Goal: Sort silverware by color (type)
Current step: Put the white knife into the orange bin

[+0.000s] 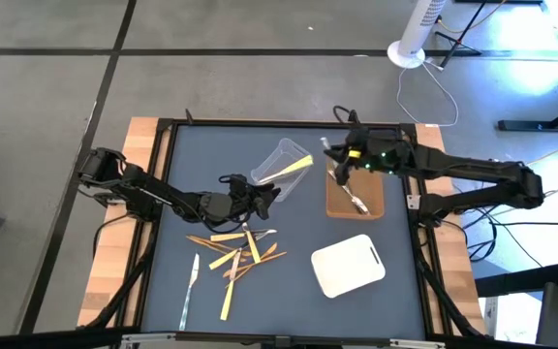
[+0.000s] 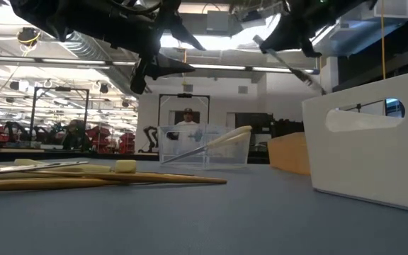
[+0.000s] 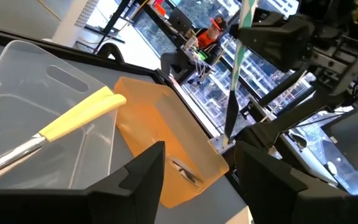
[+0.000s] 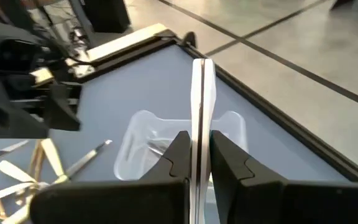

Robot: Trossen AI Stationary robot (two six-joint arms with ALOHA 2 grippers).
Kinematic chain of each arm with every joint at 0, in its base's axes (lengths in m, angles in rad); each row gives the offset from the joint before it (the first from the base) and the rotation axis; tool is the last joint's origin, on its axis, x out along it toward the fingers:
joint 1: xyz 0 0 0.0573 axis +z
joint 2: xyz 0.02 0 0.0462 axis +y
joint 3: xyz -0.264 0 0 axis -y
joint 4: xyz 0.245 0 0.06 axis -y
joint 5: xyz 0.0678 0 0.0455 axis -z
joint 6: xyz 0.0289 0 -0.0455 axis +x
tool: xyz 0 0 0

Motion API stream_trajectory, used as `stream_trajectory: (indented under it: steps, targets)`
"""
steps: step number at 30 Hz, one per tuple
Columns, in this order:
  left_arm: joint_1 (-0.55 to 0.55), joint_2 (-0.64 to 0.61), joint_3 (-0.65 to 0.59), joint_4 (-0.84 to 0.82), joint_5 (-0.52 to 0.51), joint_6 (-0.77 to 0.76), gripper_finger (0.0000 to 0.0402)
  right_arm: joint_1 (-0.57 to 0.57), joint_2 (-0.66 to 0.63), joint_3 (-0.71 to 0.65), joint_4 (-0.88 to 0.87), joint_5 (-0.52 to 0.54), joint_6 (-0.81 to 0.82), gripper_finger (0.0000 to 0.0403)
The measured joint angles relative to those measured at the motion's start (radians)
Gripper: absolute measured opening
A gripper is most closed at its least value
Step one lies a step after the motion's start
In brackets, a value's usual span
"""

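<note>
Right claw (image 1: pixel 335 161) pinches a silver utensil (image 4: pixel 202 99) above the brown tray (image 1: pixel 368 204); left claw (image 1: pixel 267 197) spread, empty; most silverware (image 1: pixel 232 257) unsorted near the desk's front edge.

Yellow, silver, orange silverware (image 1: pixel 232 254) lies heaped on the mat (one silver utensil (image 4: pixel 199 118) lifted).

Blue-grey table (image 1: pixel 289 301): clear tub (image 1: pixel 277 163), brown tray (image 1: pixel 368 197), white tray (image 1: pixel 349 266), scattered silverware (image 1: pixel 235 254).

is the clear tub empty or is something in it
Not empty. A yellow-handled utensil lies in the clear tub, its handle poking over the rim; the left wrist view shows the same.
</note>
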Motion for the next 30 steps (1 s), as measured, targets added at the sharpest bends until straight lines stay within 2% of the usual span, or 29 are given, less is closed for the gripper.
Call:
stream_trajectory:
  steps: [5, 9, 16, 22, 30]
  targets:
    - [0.0, 0.0, 0.0, -0.001, 0.0, 0.0, 0.0188, -0.053, -0.037, -0.001, -0.112, -0.008, -0.001, 0.0024]
    - [0.0, 0.0, 0.0, -0.001, 0.0, 0.0, 0.0188, -0.092, -0.059, -0.046, -0.101, -0.05, -0.008, 0.0024]
    - [0.0, 0.0, 0.0, -0.001, 0.0, 0.0, 0.0188, -0.167, -0.072, -0.246, 0.114, -0.118, -0.053, 0.0024]
    - [0.0, 0.0, 0.0, -0.001, 0.0, 0.0, 0.0188, -0.249, -0.069, -0.411, 0.213, -0.188, -0.002, 0.0024]
    - [0.001, 0.0, 0.0, -0.001, 0.0, 0.0, 0.0188, -0.329, -0.069, -0.547, 0.337, -0.272, 0.002, 0.0024]
